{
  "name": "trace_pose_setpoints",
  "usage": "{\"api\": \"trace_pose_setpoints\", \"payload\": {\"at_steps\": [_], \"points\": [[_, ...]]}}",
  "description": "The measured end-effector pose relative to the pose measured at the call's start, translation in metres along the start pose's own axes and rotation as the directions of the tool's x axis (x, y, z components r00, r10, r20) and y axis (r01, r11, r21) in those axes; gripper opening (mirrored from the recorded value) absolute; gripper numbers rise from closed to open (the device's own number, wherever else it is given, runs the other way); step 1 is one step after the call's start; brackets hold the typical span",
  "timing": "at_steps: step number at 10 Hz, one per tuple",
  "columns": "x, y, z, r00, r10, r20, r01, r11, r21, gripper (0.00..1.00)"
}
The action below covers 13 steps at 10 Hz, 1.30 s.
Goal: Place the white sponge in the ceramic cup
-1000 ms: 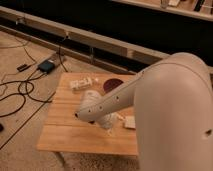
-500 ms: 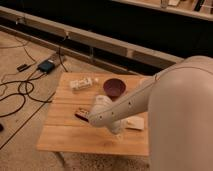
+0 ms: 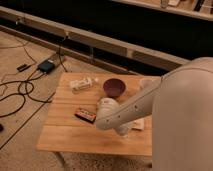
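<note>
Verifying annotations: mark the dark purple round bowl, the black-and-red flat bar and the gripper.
dark purple round bowl (image 3: 114,88): camera view, inner bottom.
black-and-red flat bar (image 3: 85,115): camera view, top face.
gripper (image 3: 123,131): camera view, fingertip end, low over the table (image 3: 65,136) front.

No readable text, brand, number or sign anywhere. Faint dark marks on the whitish package (image 3: 82,83) at the far left of the bench (image 3: 65,136), too blurred to read; likewise the black-and-red bar (image 3: 85,115) nearer the front edge. Tool (image 3: 123,131) down near the bench top, just beside the plain, unmarked white sponge (image 3: 138,124).
</note>
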<state>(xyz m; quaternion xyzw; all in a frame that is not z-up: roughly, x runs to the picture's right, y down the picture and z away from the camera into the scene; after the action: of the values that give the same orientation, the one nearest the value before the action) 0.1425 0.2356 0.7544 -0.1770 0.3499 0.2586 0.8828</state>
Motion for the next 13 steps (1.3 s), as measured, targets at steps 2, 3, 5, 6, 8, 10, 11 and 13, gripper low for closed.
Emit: {"api": "trace_pose_setpoints", "payload": {"at_steps": [2, 3, 5, 6, 8, 10, 11, 13], "points": [[-0.001, 0.0, 0.0, 1.0, -0.002, 0.001, 0.002, 1.0, 0.0, 0.65], [-0.001, 0.0, 0.0, 1.0, -0.002, 0.001, 0.002, 1.0, 0.0, 0.65], [-0.001, 0.001, 0.0, 1.0, -0.003, -0.001, 0.003, 1.0, -0.001, 0.65], [-0.001, 0.001, 0.0, 1.0, -0.003, -0.001, 0.003, 1.0, -0.001, 0.65], [-0.016, 0.008, -0.002, 1.0, -0.018, 0.012, 0.018, 1.0, 0.0, 0.65], [-0.032, 0.007, -0.005, 0.997, -0.065, 0.032, 0.065, 0.998, 0.013, 0.65], [-0.04, 0.001, -0.007, 0.994, -0.097, 0.048, 0.097, 0.995, 0.018, 0.65], [-0.047, -0.011, -0.008, 0.989, -0.131, 0.069, 0.13, 0.991, 0.013, 0.65]]}}
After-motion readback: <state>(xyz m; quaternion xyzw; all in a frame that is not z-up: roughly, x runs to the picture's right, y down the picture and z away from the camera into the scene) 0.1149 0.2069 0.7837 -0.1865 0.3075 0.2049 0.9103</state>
